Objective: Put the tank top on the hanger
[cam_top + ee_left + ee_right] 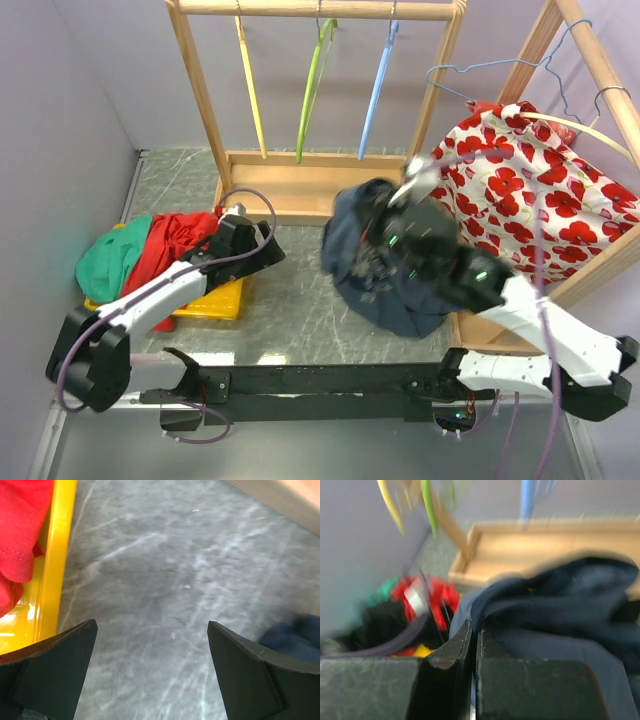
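Note:
The dark navy tank top (385,280) hangs from my raised right gripper above the table's middle right, in front of the wooden rack. My right gripper (372,232) is shut on a fold of it; in the right wrist view the jaws (474,630) pinch the navy cloth (560,625). The light blue hanger (380,85) hangs from the rack's top bar, also blurred in the right wrist view (527,500). My left gripper (262,250) is open and empty over bare table (152,625); a navy edge (295,640) shows at its right.
A yellow hanger (250,85) and a lime green hanger (312,90) hang beside the blue one. Red (180,245) and green (112,262) garments sit on a yellow tray (215,300) at left. A poppy-print cloth (530,190) drapes a wooden frame at right.

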